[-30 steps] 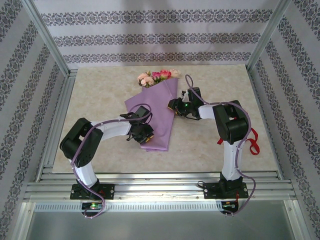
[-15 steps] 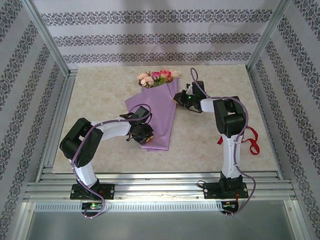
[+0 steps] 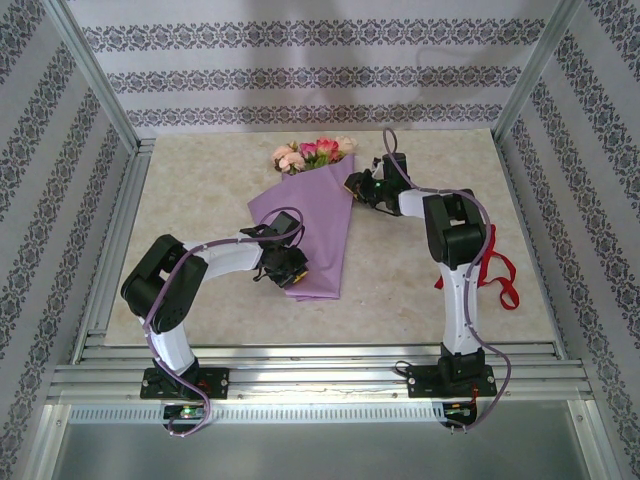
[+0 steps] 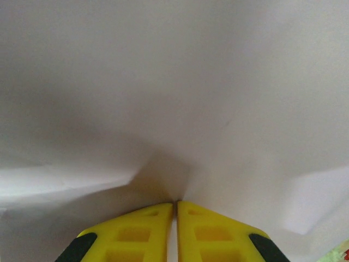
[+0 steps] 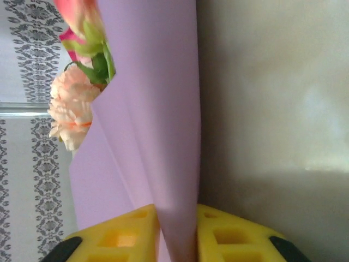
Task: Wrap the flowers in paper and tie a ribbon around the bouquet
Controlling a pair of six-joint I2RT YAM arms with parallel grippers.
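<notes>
The bouquet lies slantwise mid-table: pink, peach and magenta flowers [image 3: 315, 152] stick out of the far end of the folded lilac paper [image 3: 312, 222]. My left gripper [image 3: 291, 276] sits on the cone's near end. In the left wrist view its yellow fingers [image 4: 143, 232] are pressed together at a crease of pale paper [image 4: 180, 98]. My right gripper [image 3: 359, 186] is at the paper's far right edge. Its yellow fingers [image 5: 128, 234] straddle a fold of paper [image 5: 158, 109], with a peach rose [image 5: 71, 106] beyond. The red ribbon [image 3: 503, 278] lies by the right arm.
The marble-look table [image 3: 200, 180] is bounded by metal rails at the left [image 3: 118, 230] and front, with patterned walls at the back and sides. Purple cables loop along both arms. Bare tabletop lies left of the bouquet and between the two arm bases.
My right gripper has moved toward the back from beside the bouquet to the paper's far right edge and partly closed around a fold. The left gripper has stayed put on the near end.
</notes>
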